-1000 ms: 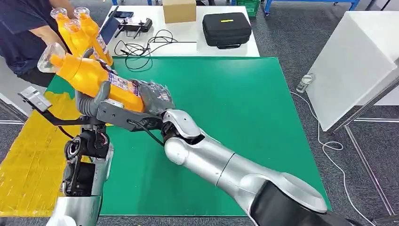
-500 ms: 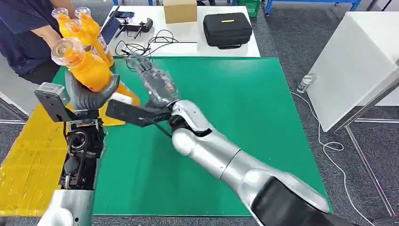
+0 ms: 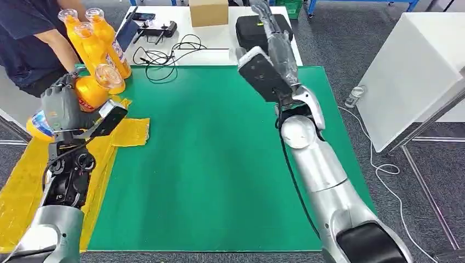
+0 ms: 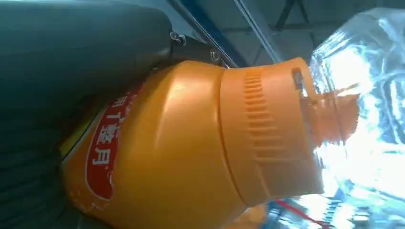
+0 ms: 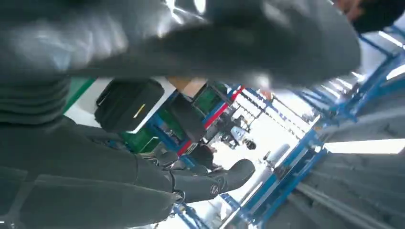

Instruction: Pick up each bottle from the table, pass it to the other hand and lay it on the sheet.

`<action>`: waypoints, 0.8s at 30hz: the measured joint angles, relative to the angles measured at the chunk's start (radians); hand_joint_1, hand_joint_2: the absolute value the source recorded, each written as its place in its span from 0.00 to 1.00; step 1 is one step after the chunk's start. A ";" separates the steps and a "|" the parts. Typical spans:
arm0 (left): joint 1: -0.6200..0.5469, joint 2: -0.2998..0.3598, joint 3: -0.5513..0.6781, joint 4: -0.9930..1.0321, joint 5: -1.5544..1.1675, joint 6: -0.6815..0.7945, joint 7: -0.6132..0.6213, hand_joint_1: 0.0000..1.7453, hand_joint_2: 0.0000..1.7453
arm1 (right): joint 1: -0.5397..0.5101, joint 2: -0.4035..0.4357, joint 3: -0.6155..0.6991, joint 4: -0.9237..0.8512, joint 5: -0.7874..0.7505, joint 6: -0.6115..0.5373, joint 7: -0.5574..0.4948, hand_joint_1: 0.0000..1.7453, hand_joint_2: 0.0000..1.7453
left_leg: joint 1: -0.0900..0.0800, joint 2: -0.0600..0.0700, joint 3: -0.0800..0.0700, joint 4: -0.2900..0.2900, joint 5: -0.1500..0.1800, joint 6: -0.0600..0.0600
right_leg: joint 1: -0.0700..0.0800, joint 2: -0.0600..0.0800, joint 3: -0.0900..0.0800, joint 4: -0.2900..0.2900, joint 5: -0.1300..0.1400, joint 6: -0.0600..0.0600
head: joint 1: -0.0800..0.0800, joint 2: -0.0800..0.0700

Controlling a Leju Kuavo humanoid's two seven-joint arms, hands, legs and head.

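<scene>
Item in hand: one orange plastic bottle with a clear domed cap and a red-and-blue label (image 3: 88, 93), which we record as held in our left hand (image 3: 61, 107), lying tilted with the cap toward the green mat (image 3: 219, 164) and the base outward, above the far end of the yellow sheet (image 3: 33, 181). The grey fingers (image 3: 55, 98) wrap the bottle's lower body over the label; in the left wrist view the orange shoulder and ribbed collar (image 4: 258, 129) stand clear beyond the hand, so the grip sits on the wide half, away from the neck. Our right hand (image 3: 274, 38) is raised well away, past the far edge of the mat, fingers stretched out and holding nothing. We judge the hand-over for this bottle complete and the laying-down outstanding: the bottle does not yet rest on the sheet, and we see no bottle lying on the visible part of the sheet. Stock remaining: three similar orange bottles (image 3: 93, 35) grouped by the far-left corner of the mat, beside a person in a dark sleeve (image 3: 27, 33).
</scene>
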 measured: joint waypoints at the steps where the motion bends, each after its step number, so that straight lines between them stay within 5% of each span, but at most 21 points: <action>1: 0.001 0.005 0.000 0.008 -0.085 0.000 0.055 1.00 1.00 | 0.003 -0.004 -0.005 -0.008 0.000 0.006 0.000 0.00 0.00 | 0.000 0.000 0.000 0.000 0.000 0.000 | 0.000 0.000 0.000 0.000 0.000 0.000 | 0.000 0.000; 12: -0.001 0.053 -0.219 0.207 -0.238 -0.001 0.377 1.00 1.00 | 0.044 -0.006 -0.023 -0.056 0.039 0.040 -0.021 0.00 0.00 | 0.000 0.000 0.000 0.000 0.000 0.000 | 0.001 0.000 0.000 0.000 0.000 0.000 | 0.000 0.000; 19: 0.003 0.066 -0.316 0.330 -0.195 -0.050 0.403 1.00 1.00 | 0.057 -0.008 -0.003 -0.071 0.021 0.039 -0.021 0.00 0.00 | 0.000 0.000 -0.001 0.000 0.000 0.000 | 0.001 0.000 -0.001 0.000 0.000 0.000 | 0.000 0.000; 20: 0.005 0.069 -0.325 0.341 -0.192 -0.056 0.405 0.18 1.00 | 0.057 -0.009 0.001 -0.071 0.019 0.039 -0.021 0.00 0.00 | 0.000 0.000 -0.001 0.000 0.000 0.000 | 0.001 0.000 -0.001 0.000 0.000 0.000 | 0.000 0.000; 21: 0.008 0.072 -0.330 0.349 -0.189 -0.062 0.408 0.00 1.00 | 0.057 -0.010 0.003 -0.071 0.017 0.039 -0.021 0.00 0.00 | 0.000 0.000 -0.001 0.000 0.000 0.000 | 0.001 0.000 -0.001 0.000 0.000 0.000 | 0.000 0.000; 24: 0.013 0.078 -0.344 0.370 -0.193 -0.117 0.429 0.00 1.00 | 0.056 -0.009 0.015 -0.066 0.008 0.039 -0.024 0.00 0.00 | 0.000 0.000 -0.002 0.000 0.000 0.000 | 0.001 0.000 -0.001 0.000 0.000 0.000 | 0.000 0.000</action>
